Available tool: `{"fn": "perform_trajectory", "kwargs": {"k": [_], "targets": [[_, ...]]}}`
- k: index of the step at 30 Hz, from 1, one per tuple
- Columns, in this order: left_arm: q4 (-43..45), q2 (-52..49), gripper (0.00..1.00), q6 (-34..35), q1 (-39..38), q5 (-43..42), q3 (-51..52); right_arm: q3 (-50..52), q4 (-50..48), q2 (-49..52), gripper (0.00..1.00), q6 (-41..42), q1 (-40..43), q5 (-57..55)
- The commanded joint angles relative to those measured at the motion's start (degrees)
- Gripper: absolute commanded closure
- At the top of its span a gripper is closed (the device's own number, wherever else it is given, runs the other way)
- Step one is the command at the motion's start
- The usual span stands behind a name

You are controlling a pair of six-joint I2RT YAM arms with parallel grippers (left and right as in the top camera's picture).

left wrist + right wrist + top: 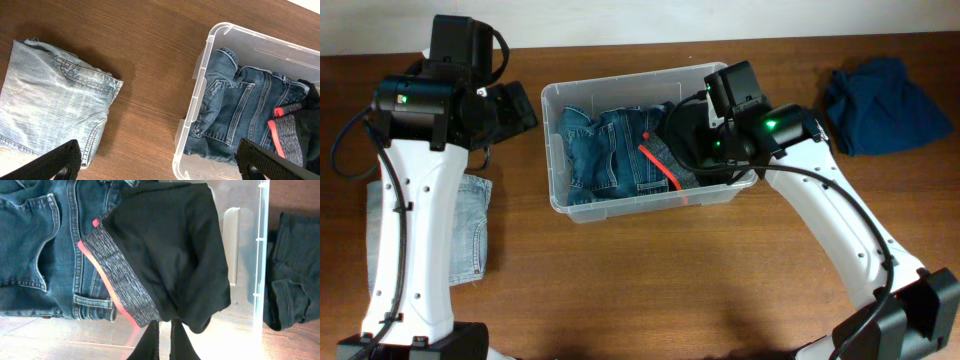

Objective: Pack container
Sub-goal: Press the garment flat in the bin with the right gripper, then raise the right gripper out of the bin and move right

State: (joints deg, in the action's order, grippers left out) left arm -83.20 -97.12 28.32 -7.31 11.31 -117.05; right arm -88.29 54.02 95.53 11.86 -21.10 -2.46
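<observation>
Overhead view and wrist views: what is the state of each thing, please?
container, open, no lid, partly filled
dark jeans, folded, inside container
black garment, in container, over the jeans
light jeans, folded, on table
blue garment, heaped, on table
left gripper, open, empty
right gripper, shut on black garment

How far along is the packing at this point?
Done: dark jeans lie in the container. In hand: right gripper pinches the black garment inside it. Remaining: light denim garment and navy garment on the table; left gripper open, empty.
</observation>
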Motion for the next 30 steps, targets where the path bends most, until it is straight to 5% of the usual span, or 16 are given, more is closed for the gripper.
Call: {"fn": "perform_trajectory", "kwargs": {"k": [1,12,19,24,30], "targets": [[-0.02,-0.24,0.01,-0.57,0.24,0.04,0.11,-0.02,-2.36,1.2,0.96,0.42,-0.22,0.31],[-0.02,-0.24,0.01,-0.57,0.24,0.04,0.11,-0.02,-15.63,10.27,0.96,-4.13,-0.22,0.33],[-0.02,-0.24,0.01,-0.57,0.24,0.04,0.11,-0.02,-25.27,26.73,0.96,-4.04,1.38,-0.31],[-0.02,-0.26,0.01,-0.57,0.24,0.04,0.11,-0.02,-24.94,34.12,0.96,-4.09,3.34,0.35],[-0.02,-0.24,0.01,-0.55,0.24,0.04,0.11,-1.07,-20.22,30.08,0.96,-4.79,4.37,0.35]]}}
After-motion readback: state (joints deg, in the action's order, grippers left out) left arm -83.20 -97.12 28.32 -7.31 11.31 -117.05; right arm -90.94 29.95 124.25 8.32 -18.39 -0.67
